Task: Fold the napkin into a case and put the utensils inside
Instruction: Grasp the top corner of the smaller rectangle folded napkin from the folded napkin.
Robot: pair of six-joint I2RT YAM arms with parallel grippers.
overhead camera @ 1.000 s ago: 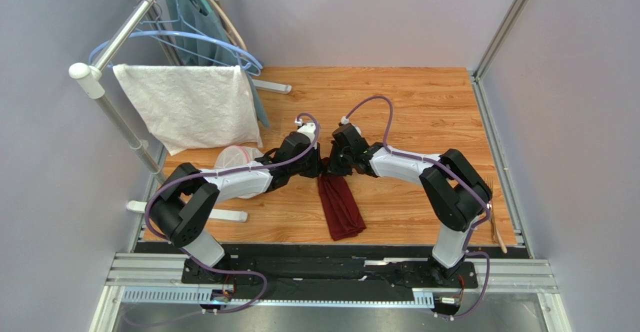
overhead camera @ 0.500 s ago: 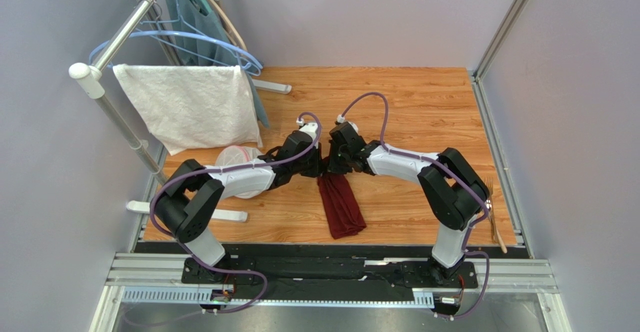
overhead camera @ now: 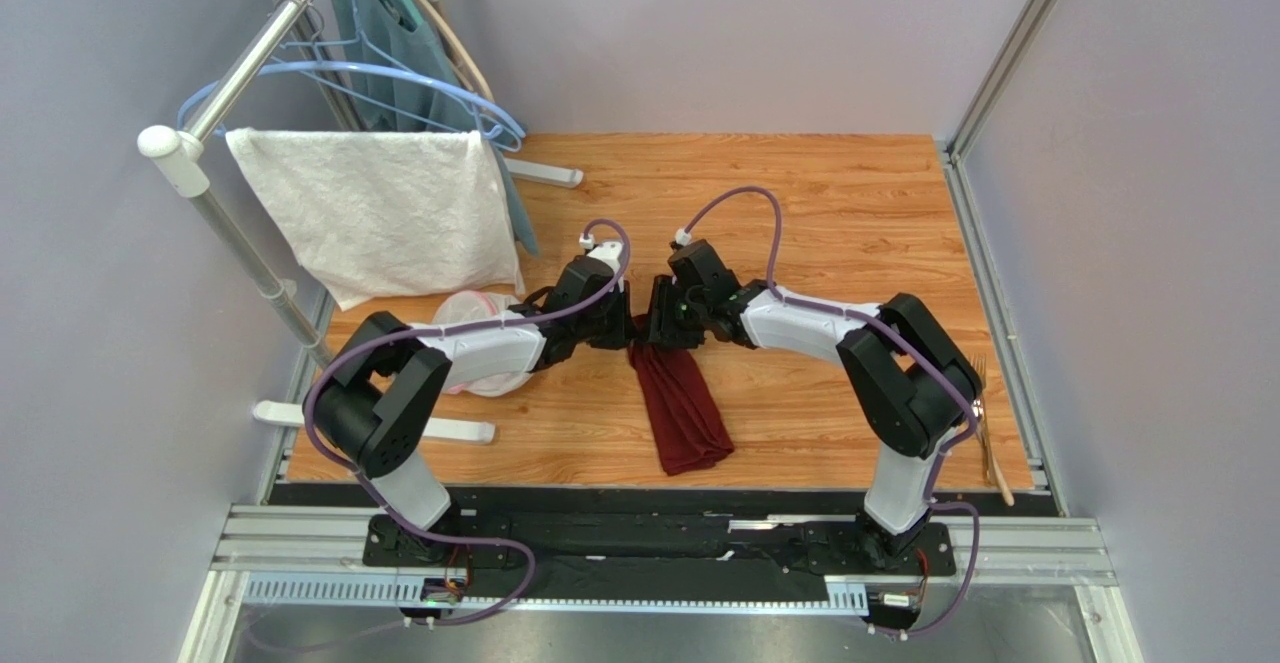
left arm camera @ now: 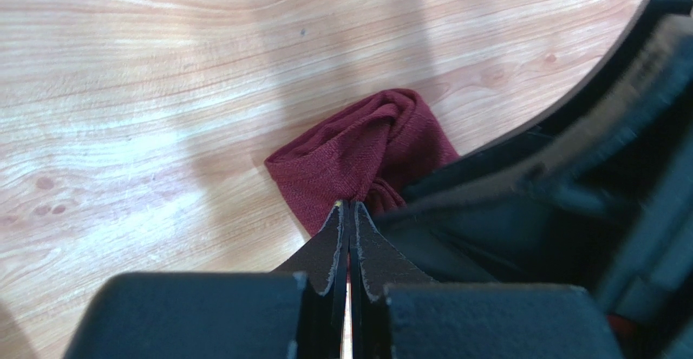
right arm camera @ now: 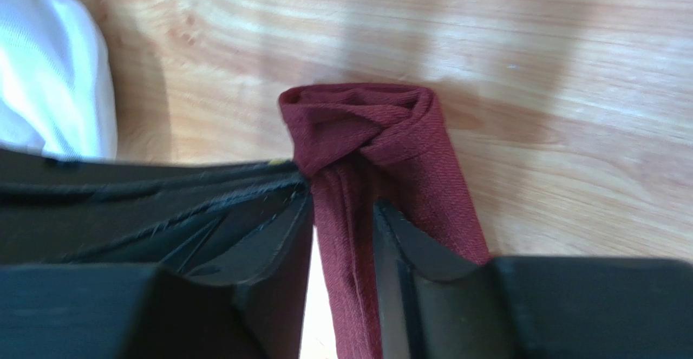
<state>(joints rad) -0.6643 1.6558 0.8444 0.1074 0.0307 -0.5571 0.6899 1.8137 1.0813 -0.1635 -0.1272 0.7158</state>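
Observation:
The maroon napkin lies on the wooden table as a narrow folded strip running from near to far. Both grippers meet at its far end. My left gripper is shut on the bunched far edge of the napkin, with its fingertips pressed together on the cloth. My right gripper is opening, with a thick fold of the napkin between its fingers. The utensils lie at the table's right edge, by the right arm's base.
A white textured towel hangs on a rack at the back left, with blue hangers above it. A white round container with a pink rim sits under the left arm and also shows in the right wrist view.
Both grippers have stayed nearly in place. The strip's far end now lies slightly farther left.

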